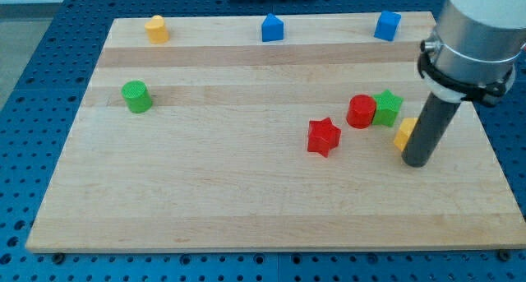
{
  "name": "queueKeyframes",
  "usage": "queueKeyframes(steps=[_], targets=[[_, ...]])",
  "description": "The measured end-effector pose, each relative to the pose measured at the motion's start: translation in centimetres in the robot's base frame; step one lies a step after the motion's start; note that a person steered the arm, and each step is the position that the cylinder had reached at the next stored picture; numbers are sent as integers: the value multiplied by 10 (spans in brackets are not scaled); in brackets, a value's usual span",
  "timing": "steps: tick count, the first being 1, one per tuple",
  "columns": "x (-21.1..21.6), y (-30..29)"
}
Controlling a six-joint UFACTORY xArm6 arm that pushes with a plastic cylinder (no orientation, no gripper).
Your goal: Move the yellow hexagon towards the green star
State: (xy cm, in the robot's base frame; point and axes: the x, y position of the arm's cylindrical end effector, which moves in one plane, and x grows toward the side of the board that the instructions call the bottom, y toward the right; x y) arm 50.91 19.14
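Observation:
The yellow hexagon [403, 134] lies at the view's right, mostly hidden behind my rod. The green star [387, 107] sits just above and left of it, touching the red cylinder [361, 111]. My tip [416, 162] rests on the board right beside the yellow hexagon, on its lower right side, touching or nearly touching it.
A red star [324, 136] lies left of the red cylinder. A green cylinder [136, 96] sits at the left. Along the top edge are a yellow block [157, 28], a blue block [272, 27] and a blue cube [387, 25]. The wooden board [205, 191] ends close to my tip's right.

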Motion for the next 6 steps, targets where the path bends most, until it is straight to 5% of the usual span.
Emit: queueKeyframes(steps=[6], targets=[[-24, -10]])
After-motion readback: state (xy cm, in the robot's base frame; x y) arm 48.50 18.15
